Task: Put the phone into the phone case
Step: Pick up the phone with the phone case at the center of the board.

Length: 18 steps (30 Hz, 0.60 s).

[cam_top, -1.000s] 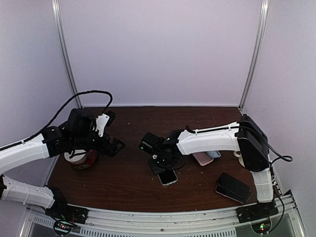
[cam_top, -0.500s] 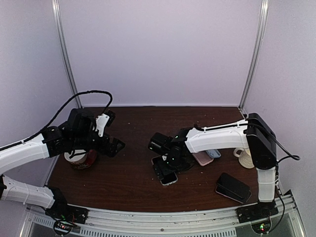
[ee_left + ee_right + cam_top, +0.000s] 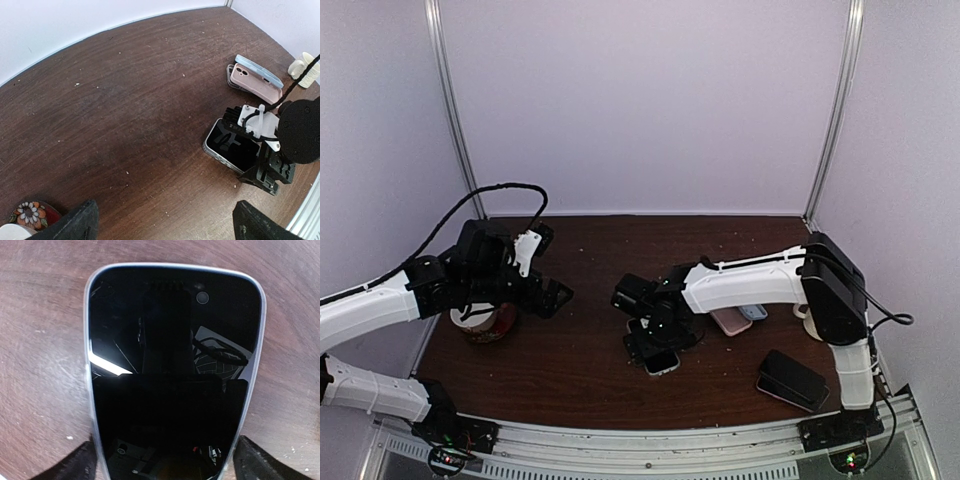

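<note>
A phone (image 3: 172,365) with a black screen and a clear silvery rim lies face up on the brown table. It also shows in the top view (image 3: 663,362) and in the left wrist view (image 3: 232,147). My right gripper (image 3: 165,465) is open and low over the phone's near end, one finger at each long side. It shows in the top view (image 3: 655,338) too. A pink case or phone (image 3: 730,320) lies back up just right of it, apart. My left gripper (image 3: 557,295) is open and empty above the table's left part.
A light blue case or phone (image 3: 259,71) leans on the pink one (image 3: 252,82). A black phone or case (image 3: 792,378) lies at the front right. A flowered roll (image 3: 485,322) stands at the left under my left arm. A small white object (image 3: 305,67) sits by the right wall.
My right gripper swung right, then came back left and lower over the phone. The phone has shifted slightly. My left arm has not moved.
</note>
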Available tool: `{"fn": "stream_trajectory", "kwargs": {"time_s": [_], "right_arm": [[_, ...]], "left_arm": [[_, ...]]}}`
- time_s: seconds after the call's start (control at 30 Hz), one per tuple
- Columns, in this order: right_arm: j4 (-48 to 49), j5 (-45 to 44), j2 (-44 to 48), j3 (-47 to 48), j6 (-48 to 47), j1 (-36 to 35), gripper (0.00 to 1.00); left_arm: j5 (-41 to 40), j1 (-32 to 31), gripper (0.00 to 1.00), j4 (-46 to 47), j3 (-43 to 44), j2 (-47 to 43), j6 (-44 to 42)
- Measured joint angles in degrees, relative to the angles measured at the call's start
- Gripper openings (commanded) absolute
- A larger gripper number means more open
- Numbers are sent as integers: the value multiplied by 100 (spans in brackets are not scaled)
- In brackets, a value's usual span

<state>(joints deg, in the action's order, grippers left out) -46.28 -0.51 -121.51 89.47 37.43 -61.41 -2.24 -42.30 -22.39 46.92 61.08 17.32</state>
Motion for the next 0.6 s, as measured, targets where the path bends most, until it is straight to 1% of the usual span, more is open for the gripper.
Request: {"fn": "stream_trajectory", "kwargs": {"time_s": [0.13,0.23,0.3,0.4,0.6], "right_arm": [[-173,-133,-140,243,-11,-72,70],[-240,-245,-140,280,-22,-127,60],[-238,-306,-140,284,-81,-146,55],[-166,-396,-101,238,-186,-190,51],[256,-737,323,-254,-553,-289,46]], "left_arm": [[7,0,98,0,0,0,0],[11,0,98,0,0,0,0],[11,0,98,0,0,2,0],[11,0,98,0,0,13,0],[31,0,98,0,0,42,-2]]}}
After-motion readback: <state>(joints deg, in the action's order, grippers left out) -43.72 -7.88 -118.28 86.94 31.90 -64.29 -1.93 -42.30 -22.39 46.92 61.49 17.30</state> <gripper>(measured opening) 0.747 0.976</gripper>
